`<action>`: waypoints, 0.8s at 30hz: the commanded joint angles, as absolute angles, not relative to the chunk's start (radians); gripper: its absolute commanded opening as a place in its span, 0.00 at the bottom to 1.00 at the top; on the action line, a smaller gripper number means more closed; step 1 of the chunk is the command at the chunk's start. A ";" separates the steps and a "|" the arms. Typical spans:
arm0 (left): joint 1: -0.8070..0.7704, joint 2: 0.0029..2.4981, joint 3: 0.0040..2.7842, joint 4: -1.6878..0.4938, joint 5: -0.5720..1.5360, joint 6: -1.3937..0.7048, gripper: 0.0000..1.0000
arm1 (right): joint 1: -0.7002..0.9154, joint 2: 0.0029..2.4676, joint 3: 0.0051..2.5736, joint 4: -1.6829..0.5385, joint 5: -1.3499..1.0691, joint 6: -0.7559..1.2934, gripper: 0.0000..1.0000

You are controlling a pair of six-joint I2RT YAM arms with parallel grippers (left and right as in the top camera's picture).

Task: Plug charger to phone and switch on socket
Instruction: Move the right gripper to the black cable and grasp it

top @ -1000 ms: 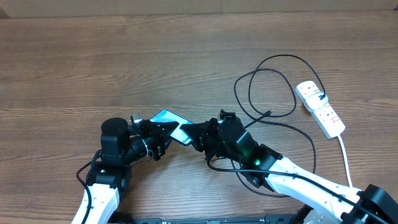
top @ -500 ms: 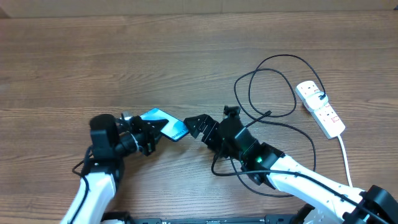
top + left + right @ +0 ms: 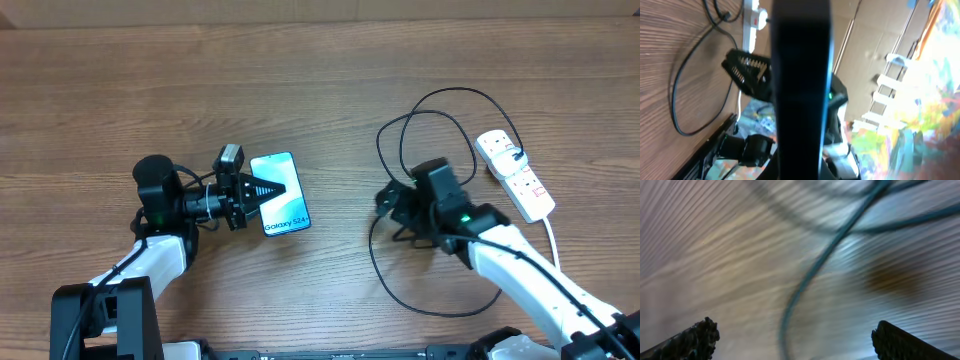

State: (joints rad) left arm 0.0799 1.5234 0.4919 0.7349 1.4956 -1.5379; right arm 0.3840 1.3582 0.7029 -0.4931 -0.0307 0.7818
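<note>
The phone [image 3: 288,205] faces up left of centre, its screen reading "Galaxy S24+". My left gripper [image 3: 268,190] is shut on its left edge. In the left wrist view the phone's dark edge [image 3: 800,75] fills the middle and hides the jaws. My right gripper [image 3: 398,210] stands open over the charger's black cable [image 3: 430,130], holding nothing. The right wrist view is blurred: the cable [image 3: 805,285] runs between the wide-apart fingers [image 3: 695,340]. The connector tip [image 3: 432,182] lies free on the table. The white socket strip [image 3: 515,175] lies at the right with a black plug in it.
The strip's white cord [image 3: 553,250] runs toward the front edge. A cable loop [image 3: 400,290] curves beneath the right arm. The left wrist view also shows the right arm's gripper [image 3: 747,70] and the strip [image 3: 754,15] beyond the phone.
The right gripper has opened and pulled back right to the cable loops. The left gripper has kept hold of the phone and turned it.
</note>
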 commanded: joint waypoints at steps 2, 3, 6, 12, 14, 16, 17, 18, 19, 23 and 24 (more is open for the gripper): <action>0.077 1.528 0.533 0.746 1.510 -1.540 0.04 | 0.338 1.387 0.736 -0.494 0.084 0.731 0.96; 0.077 1.528 0.533 0.745 1.504 -1.540 0.04 | 0.338 1.417 0.736 -0.480 0.086 0.731 0.92; 0.077 1.528 0.533 0.746 1.496 -1.539 0.04 | 0.345 1.517 0.736 -0.411 0.086 0.732 0.74; 0.077 1.528 0.533 0.745 1.488 -1.533 0.04 | 0.379 1.629 0.767 -0.369 0.086 0.757 0.49; 0.077 1.528 0.533 0.745 1.476 -1.533 0.04 | 0.395 1.629 0.768 -0.368 0.093 0.757 0.45; 0.077 1.528 0.533 0.745 1.462 -1.533 0.04 | 0.412 1.629 0.768 -0.368 0.113 0.751 0.36; 0.077 1.528 0.533 0.745 1.459 -1.533 0.04 | 0.416 1.629 0.768 -0.368 0.113 0.741 0.34; 0.077 1.528 0.533 0.745 1.457 -1.533 0.04 | 0.425 1.629 0.769 -0.369 0.112 0.714 0.28; 0.077 1.528 0.533 0.745 1.457 -1.533 0.04 | 0.428 1.629 0.769 -0.373 0.111 0.698 0.26; 0.078 1.528 0.533 0.745 1.459 -1.533 0.04 | 0.453 1.625 0.780 -0.443 0.087 0.607 0.08; 0.078 1.528 0.533 0.745 1.459 -1.533 0.04 | 0.456 1.625 0.789 -0.463 0.076 0.591 0.08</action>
State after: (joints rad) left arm 0.0799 1.5238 0.5064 0.7345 1.4544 -1.5379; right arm 0.4400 1.6207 0.7601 -0.4240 0.0929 0.6598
